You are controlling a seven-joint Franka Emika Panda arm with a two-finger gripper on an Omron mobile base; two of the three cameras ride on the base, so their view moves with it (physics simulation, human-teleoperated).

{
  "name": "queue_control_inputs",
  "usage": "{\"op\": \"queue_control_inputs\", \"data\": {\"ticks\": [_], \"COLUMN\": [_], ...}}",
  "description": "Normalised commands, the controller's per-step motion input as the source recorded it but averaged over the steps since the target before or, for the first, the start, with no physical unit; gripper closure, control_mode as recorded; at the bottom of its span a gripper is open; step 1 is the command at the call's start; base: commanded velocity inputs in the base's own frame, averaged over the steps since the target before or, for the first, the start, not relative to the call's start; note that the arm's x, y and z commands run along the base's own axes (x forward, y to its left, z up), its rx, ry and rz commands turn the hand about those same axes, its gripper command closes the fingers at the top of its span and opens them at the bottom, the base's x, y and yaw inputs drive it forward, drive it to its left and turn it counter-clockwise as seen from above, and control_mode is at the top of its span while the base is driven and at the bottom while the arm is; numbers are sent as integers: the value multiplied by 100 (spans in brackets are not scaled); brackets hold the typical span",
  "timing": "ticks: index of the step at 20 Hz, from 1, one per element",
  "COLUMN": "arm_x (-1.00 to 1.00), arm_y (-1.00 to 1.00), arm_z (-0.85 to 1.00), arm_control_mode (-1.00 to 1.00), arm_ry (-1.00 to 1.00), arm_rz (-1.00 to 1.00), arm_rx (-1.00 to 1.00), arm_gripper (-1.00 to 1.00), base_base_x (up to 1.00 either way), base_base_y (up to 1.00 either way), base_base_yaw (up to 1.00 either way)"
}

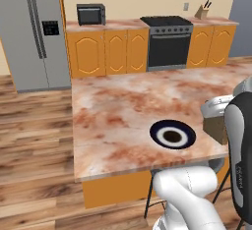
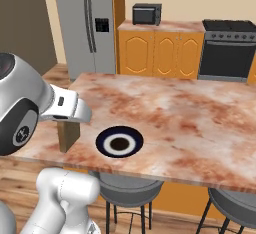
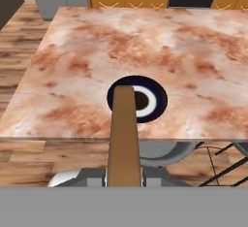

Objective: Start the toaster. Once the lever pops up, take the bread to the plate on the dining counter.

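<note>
My gripper is shut on the bread, a tan-brown slice that I see edge-on, running up the middle of the hand view. It hangs over the near edge of the dining counter. The bread's far end overlaps the plate, dark-rimmed with a white ring and a dark centre, which lies on the pinkish marbled top. In the right base view the bread hangs upright below the hand, just left of the plate. In the left base view the bread is right of the plate.
Grey stools stand under the counter's near edge. Across the wooden floor are a steel fridge, a microwave, a black oven and a knife block along the orange cabinets.
</note>
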Motion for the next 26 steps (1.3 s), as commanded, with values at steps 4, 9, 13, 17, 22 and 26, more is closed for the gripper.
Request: {"op": "queue_control_inputs", "data": {"ticks": [4,9,13,17,22,26], "arm_x": [0,21,46,50,44,28], "arm_y": [0,0,0,-2,-4,-21], "arm_z": [0,-7,-25,-42,-49,-44], "arm_control_mode": [100,-100,-100,-100,-100,-100], "arm_ry": [0,0,0,1,0,0], "arm_rz": [0,1,5,6,6,7], "arm_rx": [0,3,12,14,12,9], "arm_gripper": [100,100,100,100,100,100], "base_base_x": [43,14,0,0,0,0], "base_base_y": [0,0,0,0,0,0], "base_base_yaw": [0,0,0,0,0,0]}}
